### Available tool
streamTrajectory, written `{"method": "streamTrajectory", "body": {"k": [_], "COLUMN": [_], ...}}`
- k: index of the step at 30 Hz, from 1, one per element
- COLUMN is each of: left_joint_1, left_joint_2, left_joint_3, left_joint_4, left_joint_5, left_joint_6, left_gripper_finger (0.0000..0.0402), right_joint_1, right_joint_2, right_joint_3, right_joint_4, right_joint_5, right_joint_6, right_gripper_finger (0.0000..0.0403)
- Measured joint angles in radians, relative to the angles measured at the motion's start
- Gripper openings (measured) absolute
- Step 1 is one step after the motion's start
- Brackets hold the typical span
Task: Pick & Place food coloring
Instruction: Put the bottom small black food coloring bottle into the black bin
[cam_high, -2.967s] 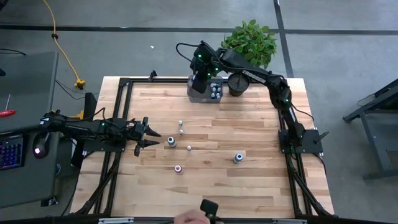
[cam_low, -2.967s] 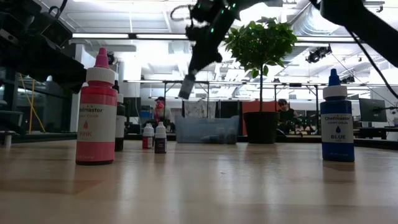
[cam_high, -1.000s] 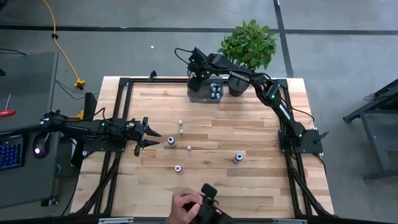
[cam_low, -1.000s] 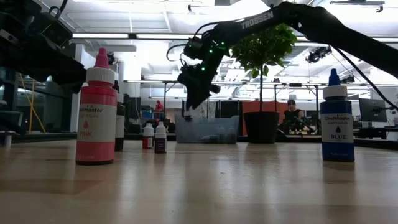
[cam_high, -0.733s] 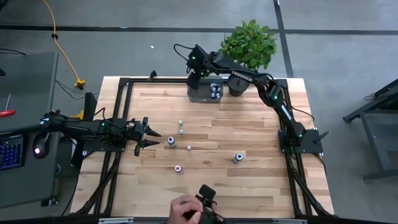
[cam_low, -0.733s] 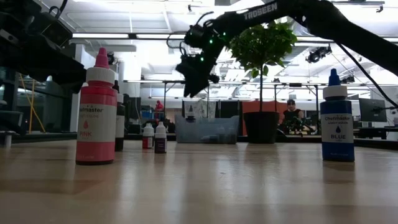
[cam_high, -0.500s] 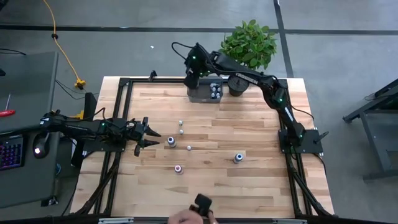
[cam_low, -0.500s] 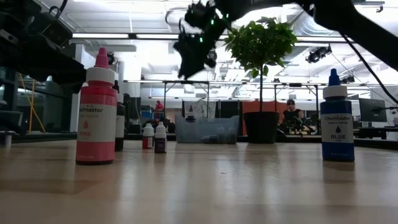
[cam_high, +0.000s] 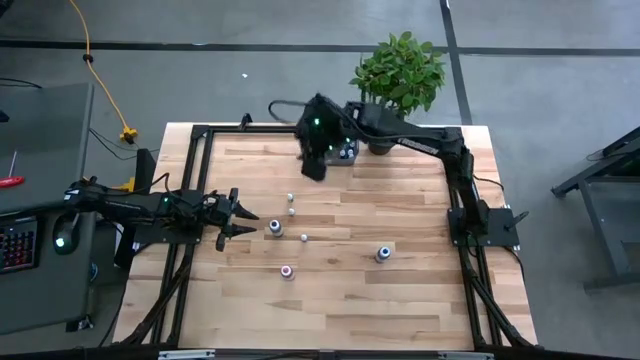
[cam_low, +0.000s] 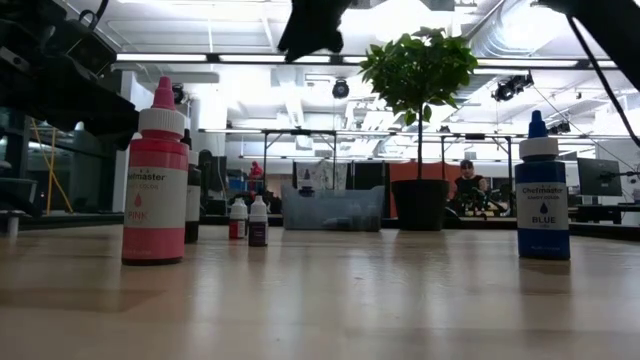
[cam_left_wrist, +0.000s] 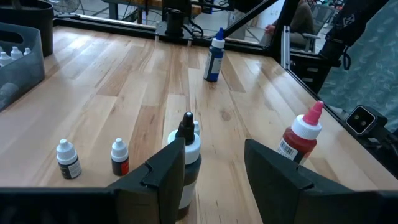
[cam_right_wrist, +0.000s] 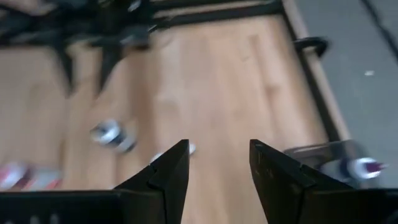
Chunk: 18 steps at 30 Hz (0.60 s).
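**Right arm hangs empty-handed above the board, bottles waiting below**

The right gripper (cam_high: 314, 168) hovers over the far half of the table (cam_high: 400, 300), just in front of the grey tray (cam_high: 345, 158), its two fingers (cam_right_wrist: 172, 167) parted with nothing between them. From the room it reads as the gap between two carries: one trip finished, the next bottle not yet chosen. The wrist camera looks down on bare planks and a couple of blurred bottles, so a descent seems likely, though nothing is gripped yet.

The tray sits at the far edge beside the plant (cam_high: 399, 62), mostly hidden under the arm from overhead. Several small white-capped bottles (cam_left_wrist: 12, 53) stand in it; how many cannot be counted.

Six bottles remain loose at mid-table. Two tiny ones (cam_high: 291, 204) stand nearest the right gripper. A dark bottle (cam_high: 275, 228) stands just off the tips of the left gripper (cam_high: 247, 222), with another tiny one (cam_high: 304, 238) beside it. The pink bottle (cam_high: 287, 270) and the blue bottle (cam_high: 382, 254) stand nearer the front, well apart.

The left gripper rests low at the table's left side, its fingers spread, framing the dark bottle without touching it.

The next move, by my reckoning, calls for lowering over one upright bottle, probably a tiny one, and closing squarely on its narrow body; such slim things may tip if nudged off-centre.
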Motion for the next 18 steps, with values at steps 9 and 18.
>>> {"method": "streamTrajectory", "body": {"k": [9, 18], "left_joint_1": [0.0, 0.0], "left_joint_2": [0.0, 0.0], "left_joint_3": [0.0, 0.0], "left_joint_4": [0.0, 0.0], "left_joint_5": [0.0, 0.0], "left_joint_6": [0.0, 0.0], "left_gripper_finger": [0.0163, 0.0163], "right_joint_1": [0.161, 0.255], "right_joint_2": [-0.015, -0.018], "right_joint_3": [-0.007, -0.278], "right_joint_4": [-0.231, -0.031], "right_joint_5": [-0.015, -0.012], "right_joint_6": [-0.071, -0.045], "right_gripper_finger": [0.0158, 0.0155]}}
